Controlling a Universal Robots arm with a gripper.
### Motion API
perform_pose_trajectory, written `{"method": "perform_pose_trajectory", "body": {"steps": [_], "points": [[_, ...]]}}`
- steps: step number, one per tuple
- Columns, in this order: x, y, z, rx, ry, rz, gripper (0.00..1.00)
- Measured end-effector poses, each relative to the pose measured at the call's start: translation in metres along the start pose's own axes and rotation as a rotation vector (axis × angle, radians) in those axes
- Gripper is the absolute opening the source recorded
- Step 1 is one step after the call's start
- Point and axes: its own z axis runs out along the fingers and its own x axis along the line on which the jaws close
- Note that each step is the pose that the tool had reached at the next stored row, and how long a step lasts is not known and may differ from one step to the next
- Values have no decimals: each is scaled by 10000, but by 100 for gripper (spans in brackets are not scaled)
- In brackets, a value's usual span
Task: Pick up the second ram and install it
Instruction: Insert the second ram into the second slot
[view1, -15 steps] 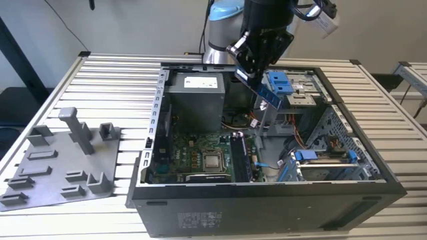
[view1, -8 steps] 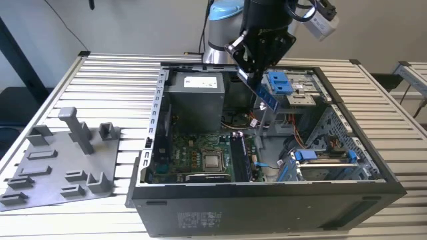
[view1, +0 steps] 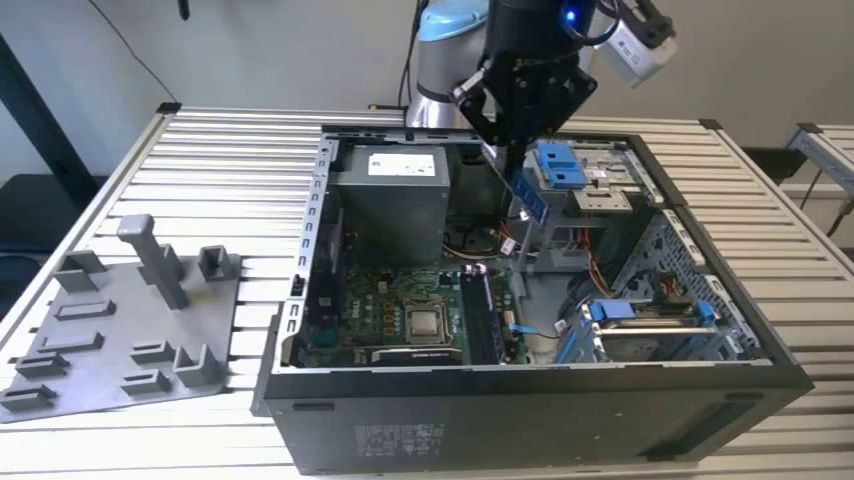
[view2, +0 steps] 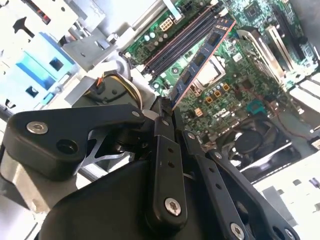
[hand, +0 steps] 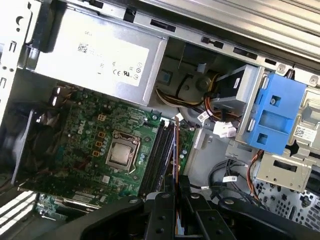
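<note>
One long thin blue memory stick (view2: 201, 57) pinched in black gripper (view2: 167, 113); we note long axis running away from gripper, roughly parallel to black slot strips (view2: 176, 41) beyond.

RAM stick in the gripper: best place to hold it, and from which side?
Pinch the flat faces of the RAM stick near its upper end, from above, as the gripper does. It is thin, and its lower part hangs free over the memory slots.

Tool (view2: 169, 112) matt black; table (view1: 227, 160) ribbed metal; tray (view1: 127, 315) matt plastic.
</note>
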Motion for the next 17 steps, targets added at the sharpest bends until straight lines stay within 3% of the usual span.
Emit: {"method": "perform_pose_trajectory", "body": {"steps": [17], "points": [[1, 0, 14, 108, 3, 2719, 14]]}}
